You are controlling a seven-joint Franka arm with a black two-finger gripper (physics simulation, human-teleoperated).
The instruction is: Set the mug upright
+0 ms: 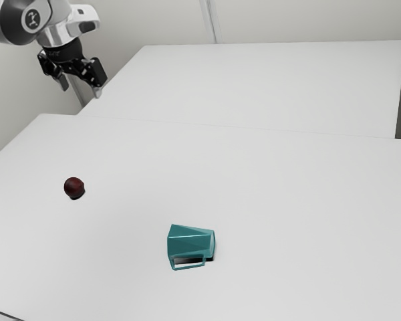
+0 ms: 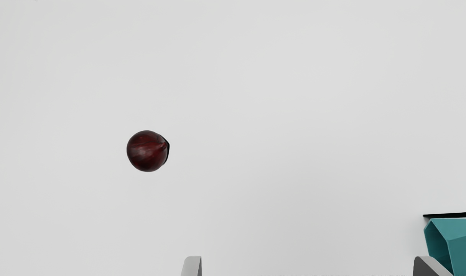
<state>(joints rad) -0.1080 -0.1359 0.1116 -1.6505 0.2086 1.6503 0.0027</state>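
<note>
Holding the jaws wide apart and released, up high in the exterior view's upper left, well above the counter [image 1: 287, 194]. Seeing the teal mug [image 1: 190, 242] tipped on its side on the counter, well apart from the jaws, with its handle toward the exterior view's lower edge. Spotting a dark red, onion-like ball [image 1: 73, 186] too, farther toward the exterior view's left. Glimpsing the mug's hollow end in the wrist view.
</note>
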